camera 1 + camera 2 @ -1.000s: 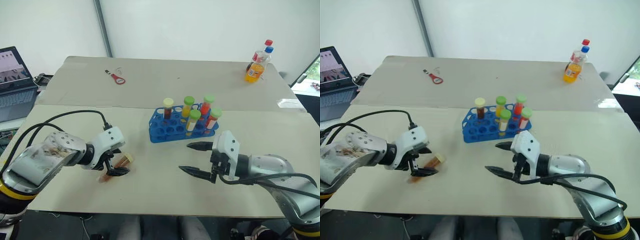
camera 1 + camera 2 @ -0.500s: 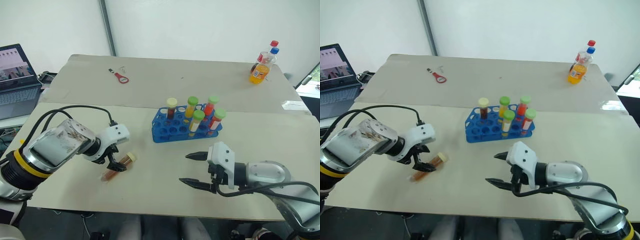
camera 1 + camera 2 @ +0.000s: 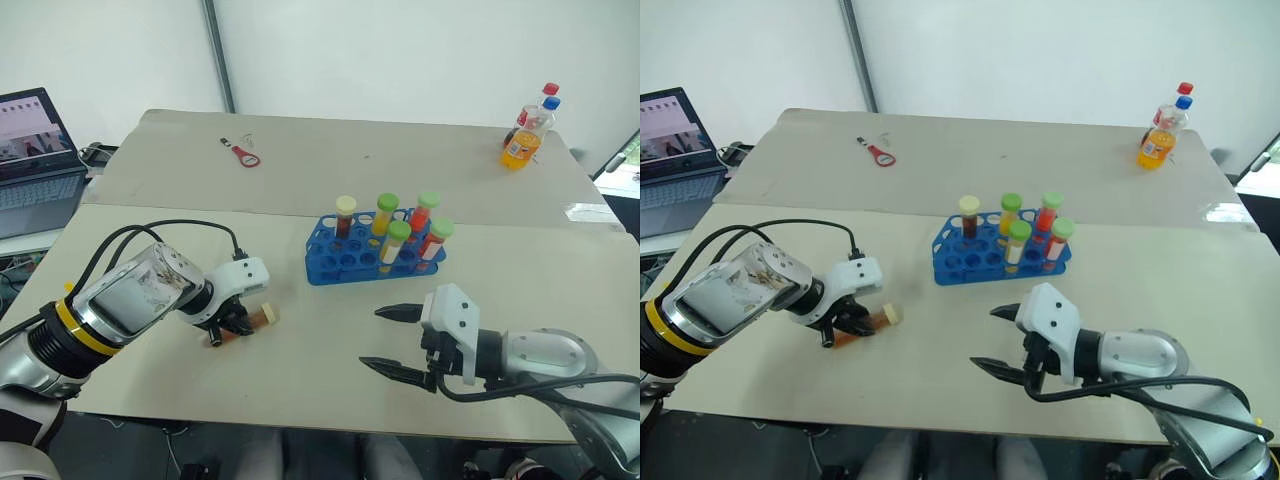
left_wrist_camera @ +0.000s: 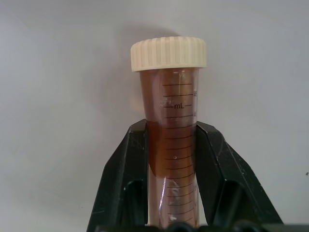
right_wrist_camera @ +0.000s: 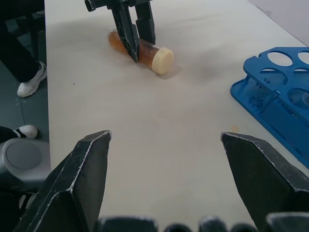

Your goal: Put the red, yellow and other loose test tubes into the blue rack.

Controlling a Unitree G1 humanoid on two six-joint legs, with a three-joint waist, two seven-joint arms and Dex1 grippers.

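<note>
Tube with cream cap and brown liquid lies on its side on the pale worktop, near the front-left edge. Left tool is pressed onto it, one black finger on each side of the barrel, below the cap; the right wrist view shows the same pinch, fingers pointing down onto the tube, the tube resting on the surface.

Blue rack stands near the worktop's middle, well apart from the lying tube, toward the right and farther back. Five capped tubes upright in it: one cream-capped, four green-capped. Front-left holes nearest the robot open.

Right tool hovers above the worktop in front of the rack, fingers spread wide, holding nothing, pointing toward the left tool.

Far side: orange drink bottle at the back right corner, small red-handled item at the back left. Laptop off the left edge.
</note>
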